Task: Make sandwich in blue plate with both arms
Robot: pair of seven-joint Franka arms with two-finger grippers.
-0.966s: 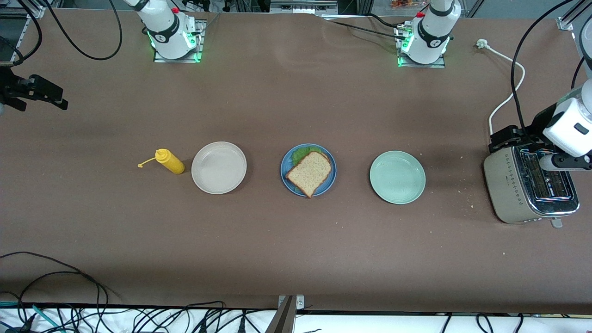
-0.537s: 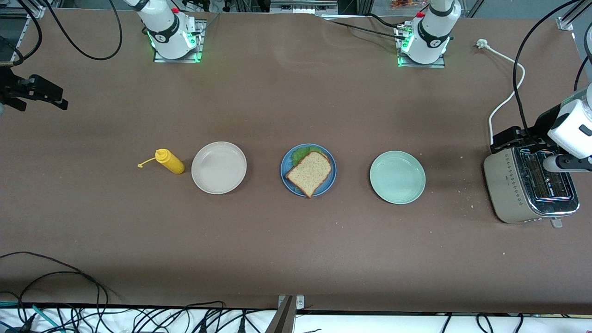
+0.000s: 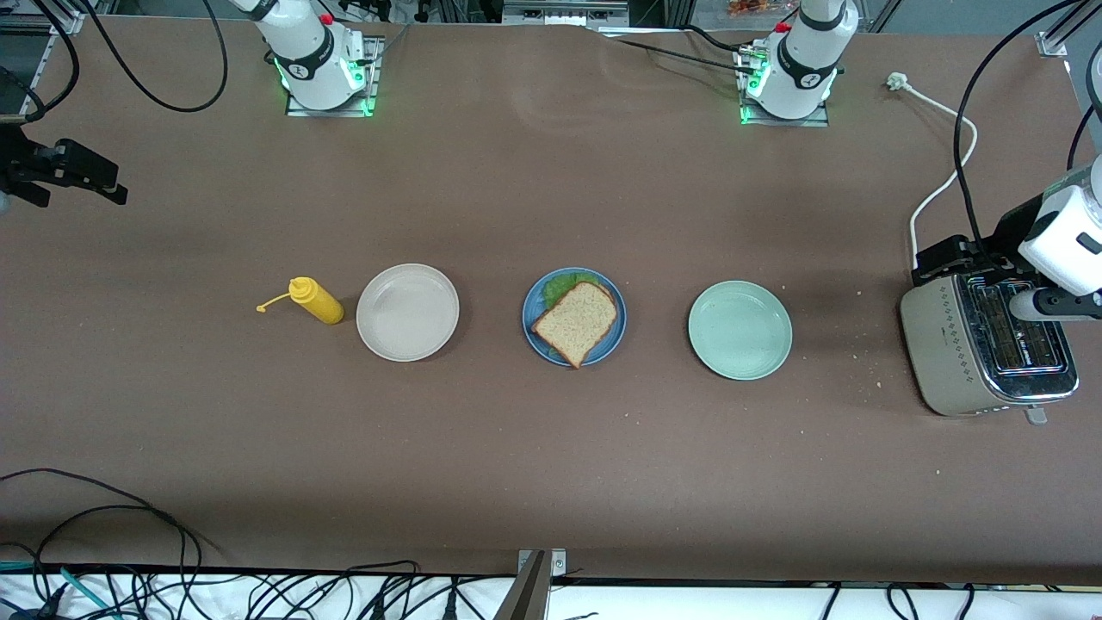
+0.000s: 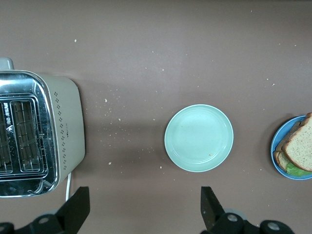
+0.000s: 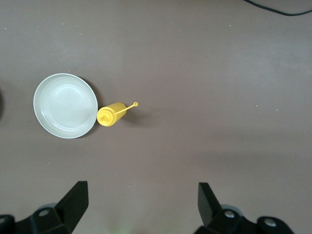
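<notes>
On table [image 3: 516, 448], three plates, one sandwich [image 3: 576, 322]

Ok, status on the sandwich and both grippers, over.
Left gripper open, high over the table beside the toaster. Right gripper open, over bare table. Sandwich assembled on blue plate. Nothing in the way.

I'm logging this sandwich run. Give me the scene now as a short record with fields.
blue plate: mid-table, holds the sandwich, lettuce showing under the top slice
beige plate: bare, beside the mustard bottle
green plate: bare
toaster: at the left arm's end
left gripper: open, high above the table between toaster and green plate
right gripper: open, high above the right arm's end
</notes>
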